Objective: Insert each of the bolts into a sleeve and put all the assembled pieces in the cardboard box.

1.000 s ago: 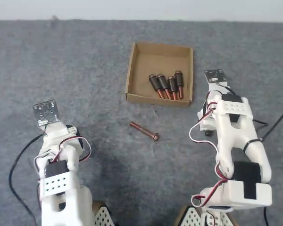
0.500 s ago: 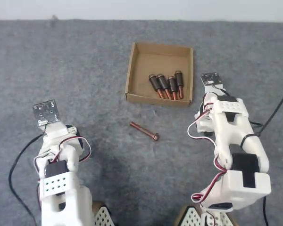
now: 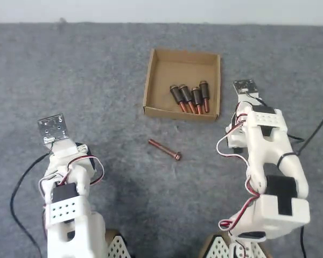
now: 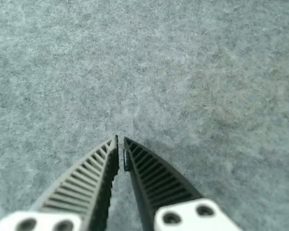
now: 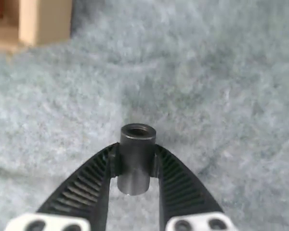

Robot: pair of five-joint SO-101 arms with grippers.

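Note:
A loose copper bolt (image 3: 164, 149) lies on the grey carpet between the two arms, just in front of the cardboard box (image 3: 151, 80). Several assembled bolt-and-sleeve pieces (image 3: 190, 97) lie in the box's near right part. My right gripper (image 5: 135, 161) is shut on a dark sleeve (image 5: 136, 156), its open bore facing away from the wrist, just above the carpet beside the box corner (image 5: 31, 21). The right arm (image 3: 264, 145) stands right of the box. My left gripper (image 4: 121, 143) is shut with nothing in it, over bare carpet at the left (image 3: 70, 156).
Grey carpet covers the whole table. Black cables (image 3: 312, 140) run off to the right of the right arm and another (image 3: 19, 188) to the left of the left arm. A pale wall edge lies at the far side.
The right arm swayed slightly left and then back to the right beside the box, then closed on the sleeve. The left arm, the bolt and the box stayed put.

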